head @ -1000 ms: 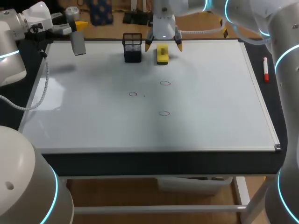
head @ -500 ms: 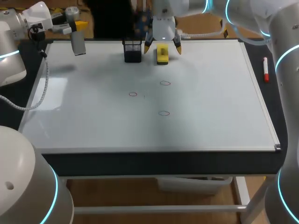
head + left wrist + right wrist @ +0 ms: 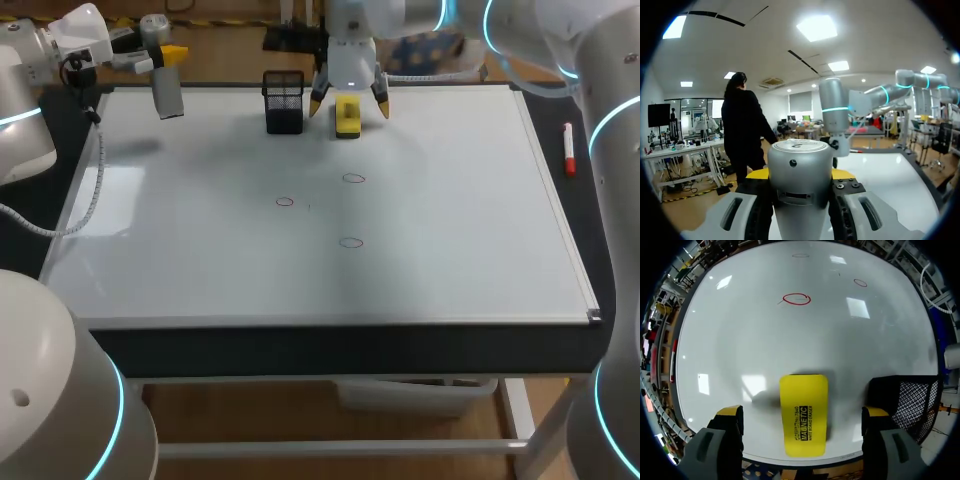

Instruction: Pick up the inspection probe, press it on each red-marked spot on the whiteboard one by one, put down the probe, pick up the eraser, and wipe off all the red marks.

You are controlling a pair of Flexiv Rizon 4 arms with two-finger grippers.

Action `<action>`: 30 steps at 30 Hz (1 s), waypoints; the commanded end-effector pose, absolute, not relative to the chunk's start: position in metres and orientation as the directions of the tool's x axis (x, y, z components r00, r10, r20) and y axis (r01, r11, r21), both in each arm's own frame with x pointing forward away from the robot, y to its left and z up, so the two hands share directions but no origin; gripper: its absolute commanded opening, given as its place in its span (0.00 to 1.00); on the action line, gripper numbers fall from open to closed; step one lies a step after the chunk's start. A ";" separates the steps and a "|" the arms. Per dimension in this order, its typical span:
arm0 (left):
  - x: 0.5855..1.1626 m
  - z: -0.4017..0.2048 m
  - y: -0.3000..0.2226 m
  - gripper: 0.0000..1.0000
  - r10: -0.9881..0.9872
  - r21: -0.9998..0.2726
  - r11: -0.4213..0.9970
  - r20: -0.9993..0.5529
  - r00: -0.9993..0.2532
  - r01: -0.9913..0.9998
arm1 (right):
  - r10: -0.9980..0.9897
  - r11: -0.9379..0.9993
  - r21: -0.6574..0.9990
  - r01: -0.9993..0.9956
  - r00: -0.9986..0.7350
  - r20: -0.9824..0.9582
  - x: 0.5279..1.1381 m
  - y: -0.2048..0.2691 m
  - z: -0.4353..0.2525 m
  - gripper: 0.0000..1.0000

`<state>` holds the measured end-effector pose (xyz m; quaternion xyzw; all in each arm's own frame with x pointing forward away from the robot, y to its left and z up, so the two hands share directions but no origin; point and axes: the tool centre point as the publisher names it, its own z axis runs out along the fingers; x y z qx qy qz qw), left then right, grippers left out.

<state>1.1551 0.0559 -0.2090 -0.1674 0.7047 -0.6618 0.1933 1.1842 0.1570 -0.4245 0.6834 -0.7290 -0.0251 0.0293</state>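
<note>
My left gripper [image 3: 160, 62] is at the whiteboard's far left corner, shut on the grey cylindrical probe [image 3: 167, 95], which hangs clear above the board. In the left wrist view the silver probe [image 3: 800, 185] fills the gap between the gripper's [image 3: 800, 175] fingers. The yellow eraser [image 3: 347, 116] lies flat near the far edge. My right gripper [image 3: 349, 101] stands open over it, one finger on each side and apart from it. In the right wrist view the eraser [image 3: 803, 412] lies between the fingers of the right gripper [image 3: 802, 415]. Three red marks [image 3: 285, 202] [image 3: 353, 179] [image 3: 351, 242] sit mid-board; ahead of the right gripper they show as marks [image 3: 796, 299].
A black mesh holder [image 3: 284, 100] stands just left of the eraser, close beside one right finger [image 3: 875, 415] as holder [image 3: 907, 400]. A red marker [image 3: 569, 150] lies off the whiteboard's [image 3: 450, 280] right edge on the dark table.
</note>
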 end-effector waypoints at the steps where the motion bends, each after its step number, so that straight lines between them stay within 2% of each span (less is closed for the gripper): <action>1: 1.154 -0.208 0.055 0.00 -0.495 -0.997 0.068 -0.052 -0.868 0.021 | -0.998 0.049 0.739 -0.672 -0.067 0.005 1.197 0.159 -0.434 1.00; 2: 1.154 -0.208 0.055 0.00 -0.495 -0.997 0.068 -0.052 -0.868 0.021 | -0.998 0.048 0.739 -0.672 -0.067 0.004 1.197 0.159 -0.435 1.00; 3: 1.154 -0.208 0.055 0.00 -0.495 -0.997 0.068 -0.052 -0.868 0.021 | -0.998 0.048 0.740 -0.671 -0.067 0.004 1.197 0.158 -0.435 0.88; 4: 1.154 -0.208 0.055 0.00 -0.495 -0.997 0.068 -0.052 -0.868 0.021 | -0.998 0.048 0.741 -0.670 -0.068 0.003 1.197 0.158 -0.435 0.73; 5: 1.154 -0.208 0.055 0.00 -0.495 -0.997 0.068 -0.052 -0.868 0.021 | -0.998 0.048 0.742 -0.669 -0.068 0.003 1.197 0.158 -0.436 0.47; 7: 1.154 -0.208 0.055 0.00 -0.495 -0.997 0.068 -0.052 -0.868 0.021 | -0.998 0.050 0.743 -0.667 -0.069 0.005 1.197 0.158 -0.435 0.33; 9: 1.154 -0.208 0.055 0.00 -0.495 -0.997 0.068 -0.052 -0.868 0.021 | -0.998 0.052 0.743 -0.668 -0.070 0.007 1.196 0.158 -0.432 0.23; 11: 1.154 -0.208 0.055 0.00 -0.495 -0.997 0.068 -0.052 -0.868 0.021 | -0.997 0.056 0.743 -0.667 -0.076 0.007 1.197 0.158 -0.429 0.04; 12: 1.154 -0.208 0.055 0.00 -0.495 -0.997 0.068 -0.052 -0.868 0.021 | -0.997 0.064 0.745 -0.664 -0.080 0.014 1.197 0.158 -0.429 0.00; 30: 1.154 -0.208 0.055 0.00 -0.495 -0.997 0.068 -0.052 -0.868 0.021 | -0.989 0.127 0.710 -0.693 -0.147 0.034 1.204 0.142 -0.394 0.00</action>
